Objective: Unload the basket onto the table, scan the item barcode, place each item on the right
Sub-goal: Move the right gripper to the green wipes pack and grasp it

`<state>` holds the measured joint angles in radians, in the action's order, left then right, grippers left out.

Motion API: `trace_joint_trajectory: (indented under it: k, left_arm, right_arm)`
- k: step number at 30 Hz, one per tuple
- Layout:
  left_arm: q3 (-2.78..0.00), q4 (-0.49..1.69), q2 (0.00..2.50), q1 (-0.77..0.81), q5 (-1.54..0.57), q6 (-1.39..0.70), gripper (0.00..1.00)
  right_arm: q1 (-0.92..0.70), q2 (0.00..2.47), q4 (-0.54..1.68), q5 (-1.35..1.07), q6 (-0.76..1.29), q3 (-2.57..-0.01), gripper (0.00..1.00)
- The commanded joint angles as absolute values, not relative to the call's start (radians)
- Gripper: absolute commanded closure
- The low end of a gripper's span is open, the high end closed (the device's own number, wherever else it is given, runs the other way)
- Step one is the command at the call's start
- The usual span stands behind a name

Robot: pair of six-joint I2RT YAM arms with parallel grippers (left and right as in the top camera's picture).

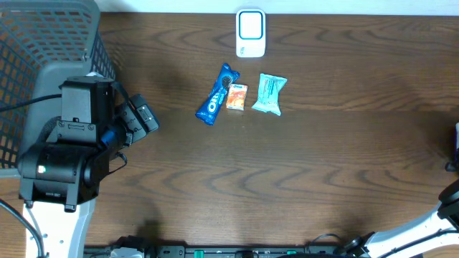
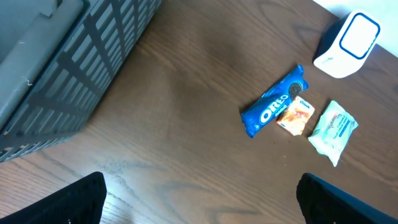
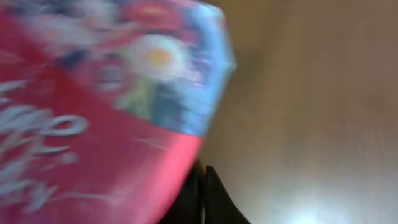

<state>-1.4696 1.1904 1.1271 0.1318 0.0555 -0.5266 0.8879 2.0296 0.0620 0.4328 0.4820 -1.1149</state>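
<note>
Approach step, nothing grasped. Holding left pincer (image 2: pixel 199 202) wide and empty, with Oreo pack (image 2: pixel 273 102), orange sachet (image 2: pixel 296 116) and teal pouch (image 2: pixel 334 129) ahead-right of it, scanner (image 2: pixel 347 45) beyond. Right pincer (image 3: pixel 203 183) pinched shut, blurred red pack (image 3: pixel 81 124) close in front. Next, likely: open the right pincer.

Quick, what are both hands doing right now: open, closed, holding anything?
Left hand: open, empty.
Right hand: shut; a blurred red and blue packet sits right against it, and I cannot tell whether it is held.
</note>
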Motion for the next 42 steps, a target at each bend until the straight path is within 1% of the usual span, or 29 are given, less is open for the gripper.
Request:
trace_joint_trajectory:
  k: [1,5,9,11,15,18,22,24,25,26,28,29,33,34,37,39,40,41,42]
  left_arm:
    - [-1.477,1.193,1.13,0.127,0.068,-0.524,0.02]
    - [-1.477,1.193,1.13,0.127,0.068,-0.524,0.02]
    - [-1.477,1.193,1.13,0.127,0.068,-0.524,0.02]
    - [-1.477,1.193,1.13,0.127,0.068,-0.524,0.02]
    - [-1.477,1.193,1.13,0.127,0.068,-0.524,0.02]
    - [-1.477,1.193,1.13,0.127,0.068,-0.524,0.02]
    - [-1.477,1.193,1.13,0.127,0.068,-0.524,0.02]
    - [-1.477,1.193,1.13,0.127,0.068,-0.524,0.02]
    - [-1.477,1.193,1.13,0.127,0.068,-0.524,0.02]
    - [-1.477,1.193,1.13,0.127,0.068,-0.524,0.02]
    - [-1.477,1.193,1.13,0.127,0.068,-0.524,0.02]
    - [-1.477,1.193,1.13,0.127,0.068,-0.524,0.02]
    - [-1.477,1.193,1.13,0.127,0.068,-0.524,0.02]
    - [-1.477,1.193,1.13,0.127,0.068,-0.524,0.02]
    - [-1.477,1.193,1.13,0.127,0.068,-0.524,0.02]
    - [-1.477,1.193,1.13,0.127,0.068,-0.524,0.02]
    - [-1.477,1.193,1.13,0.127,0.068,-0.524,0.02]
    - [-1.477,1.193,1.13,0.127,0.068,-0.524,0.02]
    - [-1.477,1.193,1.13,0.127,0.068,-0.524,0.02]
  right_arm:
    - [0.846,2.063,-0.011,0.25,0.394,-1.129,0.99]
    - [0.765,2.063,-0.072,0.186,0.305,-1.19,0.96]
    - [0.657,2.063,-0.035,0.144,0.205,-1.303,0.91]
    - [0.611,2.063,0.038,0.144,0.181,-1.372,0.9]
    - [0.518,2.055,0.224,0.144,0.179,-1.514,0.92]
    - [0.453,2.041,0.354,0.131,0.243,-1.61,0.92]
    - [0.36,2.012,0.467,-0.043,0.257,-1.692,0.87]
    - [0.288,1.995,0.513,-0.241,0.257,-1.707,0.77]
    - [0.255,1.993,0.526,-0.338,0.257,-1.707,0.71]
    - [0.224,1.993,0.543,-0.425,0.257,-1.707,0.6]
    - [0.163,1.999,0.575,-0.525,0.247,-1.703,0.5]
    - [0.131,2.001,0.585,-0.543,0.235,-1.699,0.47]
    - [-0.028,2.026,0.604,-0.528,0.128,-1.688,0.27]
    - [-0.061,2.032,0.609,-0.501,0.121,-1.687,0.24]
    - [-0.166,2.051,0.643,-0.319,0.179,-1.687,0.23]
    - [-0.2,2.057,0.667,-0.226,0.257,-1.687,0.25]
    - [-0.21,2.06,0.678,-0.203,0.285,-1.687,0.27]
    - [-0.221,2.062,0.694,-0.201,0.316,-1.686,0.36]
    - [-0.224,2.063,0.702,-0.204,0.329,-1.683,0.41]
